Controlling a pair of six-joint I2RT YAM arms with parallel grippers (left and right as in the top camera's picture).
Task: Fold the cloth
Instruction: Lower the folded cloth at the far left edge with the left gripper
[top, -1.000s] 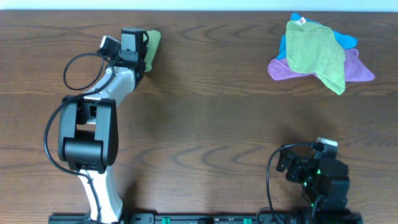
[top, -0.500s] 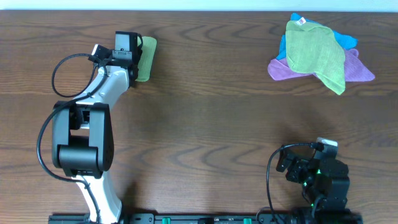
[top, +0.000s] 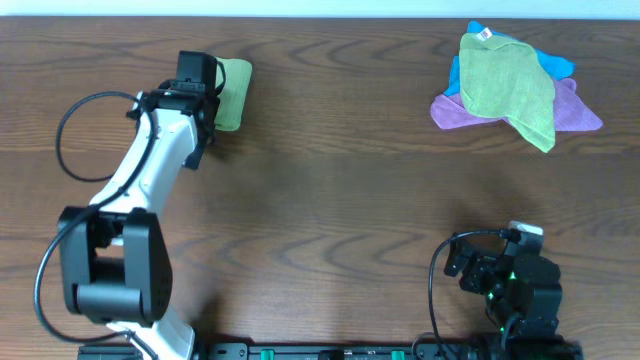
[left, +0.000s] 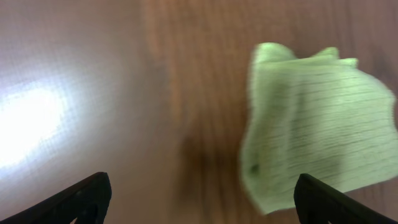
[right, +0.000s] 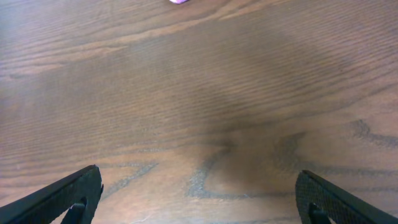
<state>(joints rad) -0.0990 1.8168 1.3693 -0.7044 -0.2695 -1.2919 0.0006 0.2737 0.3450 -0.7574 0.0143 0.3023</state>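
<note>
The cloth (top: 232, 95) is light lime-green and lies folded into a small bundle on the table at the far left. In the left wrist view the cloth (left: 317, 124) is blurred and fills the right half. My left gripper (top: 200, 90) hovers just left of it, open (left: 200, 186), with bare wood and the cloth's left edge between its fingers and the right fingertip (left: 311, 193) near the cloth's lower edge. Tucked in at the near right edge, my right gripper (top: 505, 270) is open (right: 199, 177) over bare table.
At the far right lies a pile of cloths: an olive-green one (top: 505, 85) on top, a purple one (top: 455, 110) and a blue one (top: 555, 65) beneath. The table's far edge (top: 320, 15) runs just behind both cloth spots.
My left gripper has opened and let go of the cloth, then drawn back and risen a little. The cloth now rests flat on the table. The right arm has not moved.
</note>
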